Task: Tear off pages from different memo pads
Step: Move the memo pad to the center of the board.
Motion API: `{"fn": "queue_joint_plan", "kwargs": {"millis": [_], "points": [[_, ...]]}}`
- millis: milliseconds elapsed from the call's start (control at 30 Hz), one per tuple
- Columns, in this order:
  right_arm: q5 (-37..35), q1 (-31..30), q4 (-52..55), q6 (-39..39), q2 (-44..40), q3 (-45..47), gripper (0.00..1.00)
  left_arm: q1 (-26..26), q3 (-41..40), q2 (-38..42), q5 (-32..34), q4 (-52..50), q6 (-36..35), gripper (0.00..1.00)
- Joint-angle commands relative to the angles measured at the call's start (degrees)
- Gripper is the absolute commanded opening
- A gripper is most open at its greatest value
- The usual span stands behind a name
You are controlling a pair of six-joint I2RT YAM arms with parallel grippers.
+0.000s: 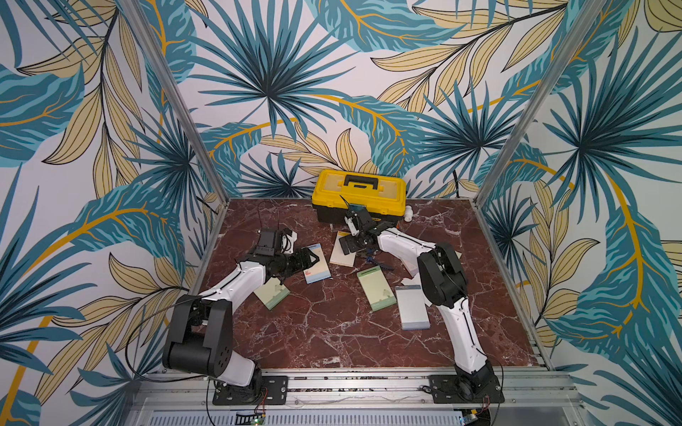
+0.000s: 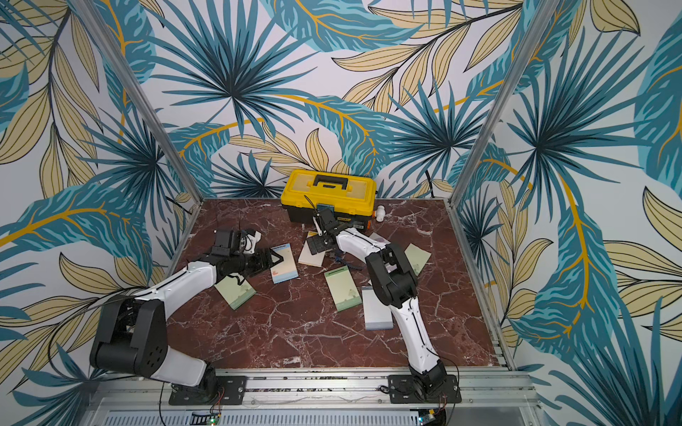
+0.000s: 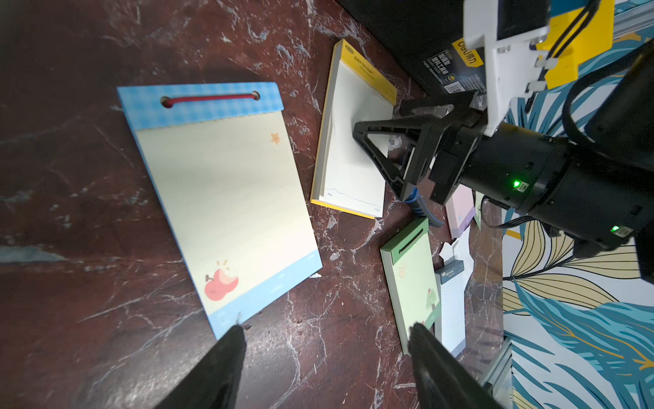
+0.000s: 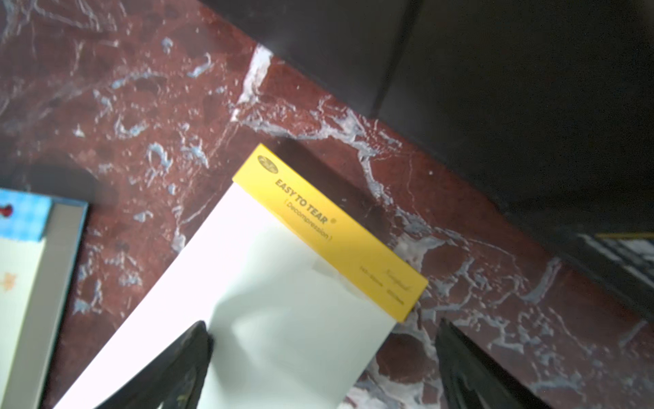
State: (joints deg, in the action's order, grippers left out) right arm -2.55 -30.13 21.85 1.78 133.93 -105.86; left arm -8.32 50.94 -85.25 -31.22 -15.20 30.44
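Right wrist view: right gripper (image 4: 325,368) spread wide over yellow pad (image 4: 332,233);
Page (image 4: 283,318): thin, floppy; pinch loose corner;
Left gripper (image 3: 329,364): spread wide, empty

A robot lab cell: two arms (image 1: 457,317) bolted to an aluminium rail (image 1: 350,383), marble-print tabletop (image 1: 332,332), leaf-patterned wall panels (image 1: 276,73).

pink pad (image 3: 459,212) mostly hidden, blue pad (image 4: 21,283) cropped
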Motion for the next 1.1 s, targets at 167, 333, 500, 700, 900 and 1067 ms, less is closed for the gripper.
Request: {"fn": "queue_joint_plan", "kwargs": {"millis": [167,333,500,700,900,1067], "points": [[7.35,-0.07,11.23,-4.10,1.49,-2.96,0.99,-0.27,-1.46,1.97,-0.47,1.39,0.33,0.75],[7.54,-1.92,10.62,-4.87,-1.66,4.46,0.97,-0.53,-1.54,2.47,-0.75,1.73,0.41,0.75],[5.99,-5.27,10.85,-4.78,-4.92,10.58,0.97,-1.58,-2.32,2.38,-0.82,3.05,1.07,0.75],[5.71,-7.47,10.33,-1.74,-9.40,17.78,0.96,-2.62,-4.04,3.17,-0.79,5.20,3.03,0.76],[7.85,-9.33,7.23,0.06,-16.27,27.01,0.94,-4.77,-6.42,4.16,-0.27,6.42,4.75,0.75],[13.34,-9.57,6.62,3.14,-21.70,31.59,0.93,-6.97,-9.28,5.43,0.56,7.32,7.11,0.74]]}}
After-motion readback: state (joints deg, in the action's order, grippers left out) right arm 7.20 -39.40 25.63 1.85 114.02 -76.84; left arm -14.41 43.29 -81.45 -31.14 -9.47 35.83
